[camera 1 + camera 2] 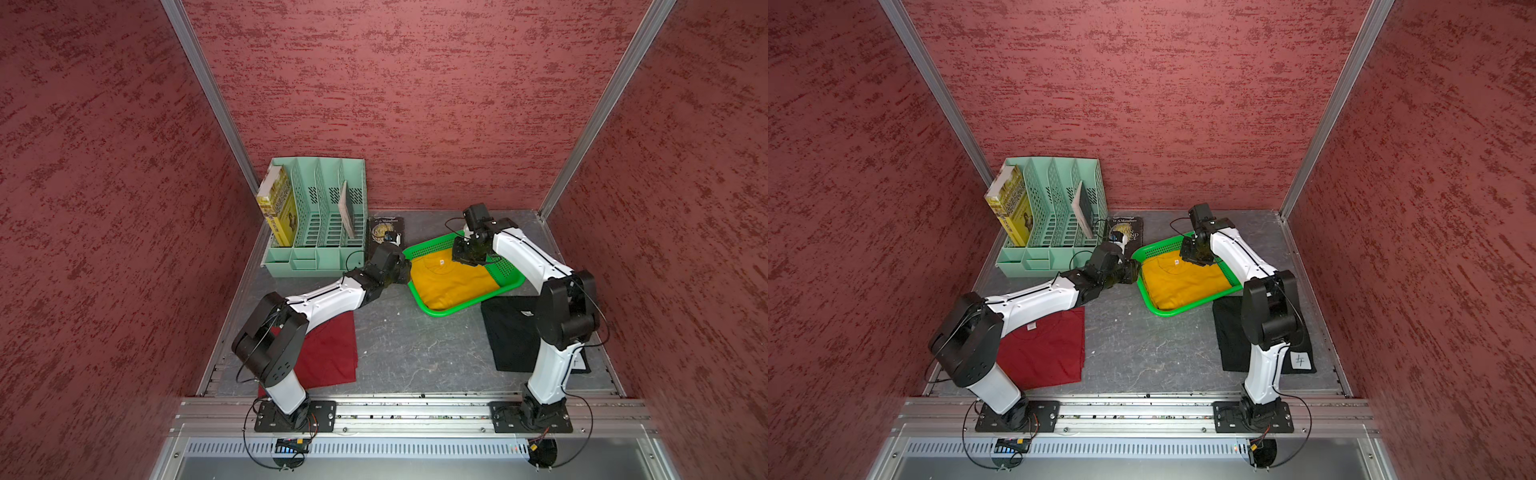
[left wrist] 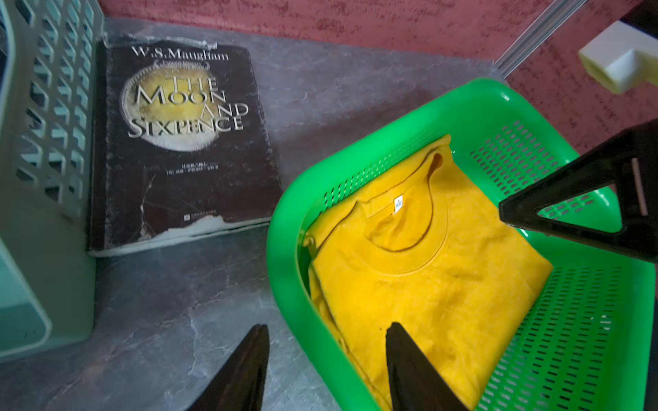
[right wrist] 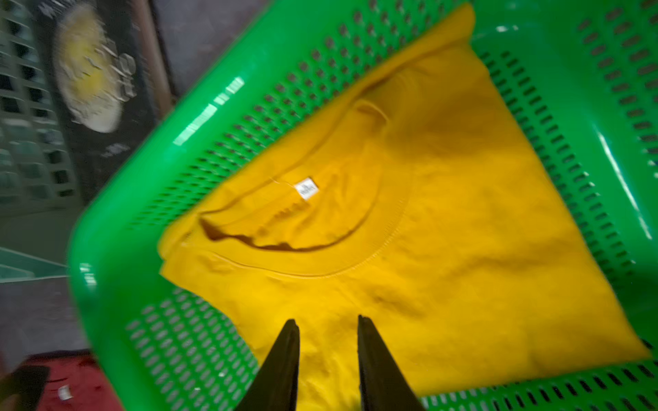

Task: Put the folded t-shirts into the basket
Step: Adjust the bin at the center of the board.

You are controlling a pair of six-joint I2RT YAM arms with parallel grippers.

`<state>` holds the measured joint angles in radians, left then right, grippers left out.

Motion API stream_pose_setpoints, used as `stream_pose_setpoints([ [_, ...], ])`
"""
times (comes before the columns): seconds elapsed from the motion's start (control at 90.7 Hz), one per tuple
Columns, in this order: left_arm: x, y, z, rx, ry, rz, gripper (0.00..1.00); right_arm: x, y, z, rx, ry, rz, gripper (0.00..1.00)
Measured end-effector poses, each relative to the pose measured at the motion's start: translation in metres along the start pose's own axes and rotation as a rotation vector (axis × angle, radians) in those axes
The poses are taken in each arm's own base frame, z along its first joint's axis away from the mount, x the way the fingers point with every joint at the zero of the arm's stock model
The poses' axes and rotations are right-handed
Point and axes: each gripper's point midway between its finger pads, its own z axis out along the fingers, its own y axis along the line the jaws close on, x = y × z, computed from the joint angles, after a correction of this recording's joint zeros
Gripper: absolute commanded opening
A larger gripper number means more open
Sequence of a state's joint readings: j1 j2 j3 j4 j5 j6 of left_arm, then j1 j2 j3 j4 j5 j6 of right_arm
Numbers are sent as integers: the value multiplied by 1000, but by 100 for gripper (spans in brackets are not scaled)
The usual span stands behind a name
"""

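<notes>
Evidently the mustard-yellow shirt [image 1: 453, 282] lies flat in the basket [image 1: 435, 311] at one o'clock, folded, label up. Above it the right gripper [image 3: 325, 320] hangs parted, empty; the left gripper [image 2: 325, 325] straddles the rim, jaws apart, perhaps steadying it. Outside, the dark red shirt [image 1: 1046, 353] lies at eight o'clock, the black shirt [image 1: 509, 336] at four.

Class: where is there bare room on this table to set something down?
Widest bare patch of table: between the dark red t-shirt, black t-shirt and basket. A narrower strip runs behind the basket along the back wall. Crowded: where file organizer, book, left gripper and basket meet.
</notes>
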<state>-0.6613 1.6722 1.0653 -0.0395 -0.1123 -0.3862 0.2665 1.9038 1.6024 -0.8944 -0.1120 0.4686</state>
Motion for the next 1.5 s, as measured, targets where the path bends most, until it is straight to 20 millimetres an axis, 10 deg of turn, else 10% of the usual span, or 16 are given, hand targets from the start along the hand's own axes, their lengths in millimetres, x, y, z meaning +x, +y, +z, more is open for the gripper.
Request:
stream_pose_setpoints([
  [0.309,24,0,7,5,84,11,54,25,-21,18,65,92,-96,29],
  [0.672,31,-3,19,10,116,5,40,97,74,45,-238,279,-256,20],
  [0.882,27,-1,21,-11,112,7,32,116,55,81,-174,377,-240,14],
  [1.499,19,10,21,-89,87,21,16,128,25,69,-56,357,-255,19],
])
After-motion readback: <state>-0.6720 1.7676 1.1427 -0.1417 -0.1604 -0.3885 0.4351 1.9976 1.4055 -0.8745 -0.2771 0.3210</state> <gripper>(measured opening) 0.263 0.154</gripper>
